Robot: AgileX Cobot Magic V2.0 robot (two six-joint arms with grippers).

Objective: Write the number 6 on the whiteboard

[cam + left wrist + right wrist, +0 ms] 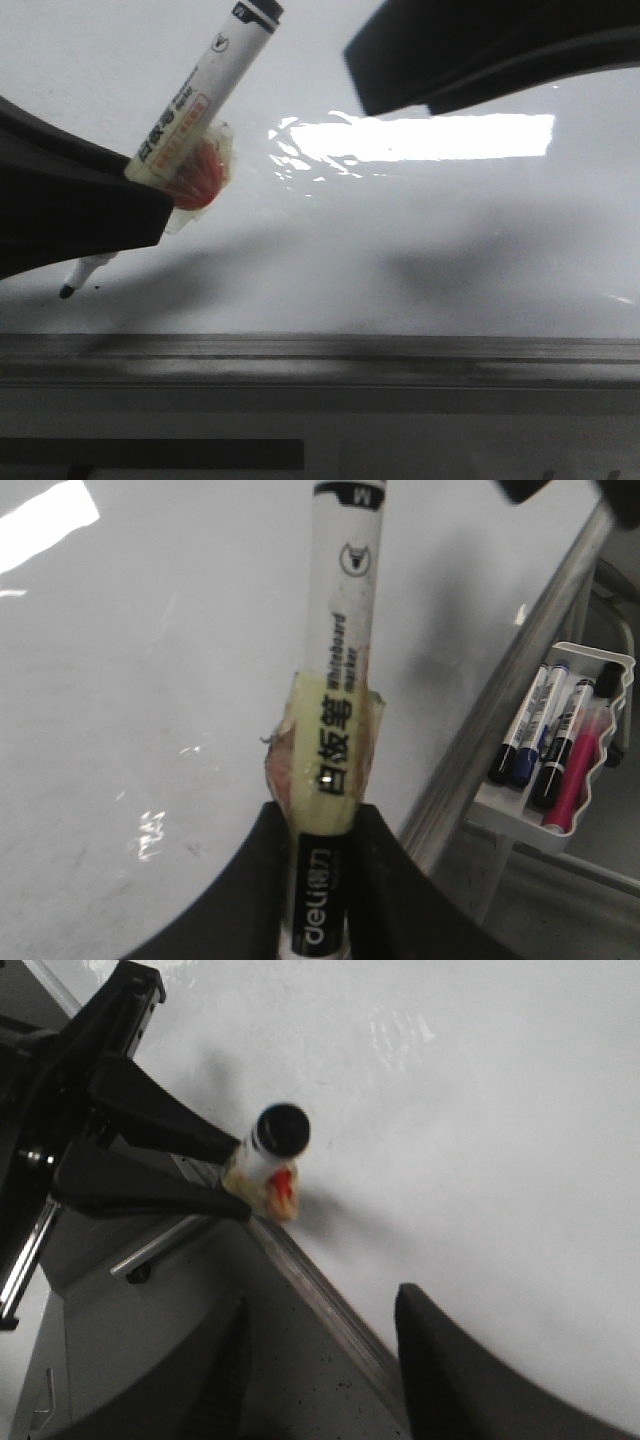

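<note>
With the left pincer [150,205] pinching the marker [205,90] tip-down on the whiteboard [420,250], no digit shows yet (right pincer [320,1360] spread, idle).

Your front camera sits low and very close to the whiteboard [420,250], looking forward across its glossy face, with the grey rail [320,355] running along the bottom of the view. The left wrist camera looks along the marker [335,730] held in the left end effector [320,880], close over the board, with a pen tray [560,750] off to one side. The right wrist camera looks out between its own end effector's fingers [450,1360] towards the board and, further off, the left end effector. All three views share the marker and the board around it.
</note>
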